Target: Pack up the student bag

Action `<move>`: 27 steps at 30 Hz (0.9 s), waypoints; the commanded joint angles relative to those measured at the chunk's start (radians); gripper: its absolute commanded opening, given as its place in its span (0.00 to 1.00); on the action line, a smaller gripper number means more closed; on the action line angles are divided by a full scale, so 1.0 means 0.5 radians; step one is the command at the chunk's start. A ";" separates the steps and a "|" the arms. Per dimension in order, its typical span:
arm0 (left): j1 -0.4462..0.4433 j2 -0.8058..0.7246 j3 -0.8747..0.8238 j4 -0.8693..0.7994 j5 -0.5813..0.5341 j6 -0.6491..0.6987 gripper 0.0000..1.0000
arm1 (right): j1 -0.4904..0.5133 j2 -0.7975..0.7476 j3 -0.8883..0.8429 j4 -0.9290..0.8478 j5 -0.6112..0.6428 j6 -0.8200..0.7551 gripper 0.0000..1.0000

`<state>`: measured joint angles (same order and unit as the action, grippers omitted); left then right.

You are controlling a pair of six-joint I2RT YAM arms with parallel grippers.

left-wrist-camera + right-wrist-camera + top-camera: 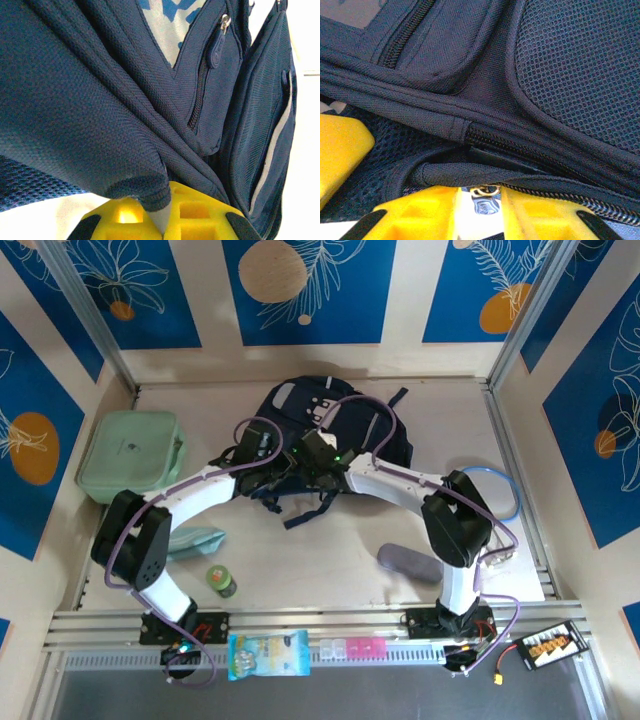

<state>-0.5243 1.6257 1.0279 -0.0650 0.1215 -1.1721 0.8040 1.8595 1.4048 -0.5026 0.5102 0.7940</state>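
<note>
Slippage is your risk: your left gripper (162, 220) pinches a fold of the student bag (100, 100), which lies pressed right ahead of both grippers. Your right gripper (479, 212) stands narrow around the zip pull (483, 191), grip unclear, so pulling could lose it.

My surroundings: pale wooden tabletop (330, 560); plywood walls (210, 290) on three sides carrying blue panels (350, 310) printed with white leaves and orange discs; aluminium posts (83, 310) at both far corners; even, bright lighting.
</note>
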 commanded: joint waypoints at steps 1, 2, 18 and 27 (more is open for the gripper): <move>-0.034 -0.066 0.079 0.104 0.122 0.037 0.00 | -0.025 0.075 0.038 -0.054 0.197 0.032 0.22; -0.032 -0.067 0.079 0.100 0.116 0.043 0.00 | -0.025 0.079 0.029 -0.075 0.211 0.044 0.20; -0.028 -0.045 0.080 0.087 0.089 0.069 0.00 | -0.025 -0.163 -0.306 0.061 0.229 0.092 0.18; -0.025 -0.051 0.066 0.083 0.072 0.083 0.00 | -0.019 -0.255 -0.482 0.239 0.212 0.050 0.21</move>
<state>-0.5327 1.6257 1.0279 -0.0715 0.1287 -1.1641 0.8093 1.7535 1.1969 -0.3969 0.5755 0.8303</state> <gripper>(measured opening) 0.049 0.202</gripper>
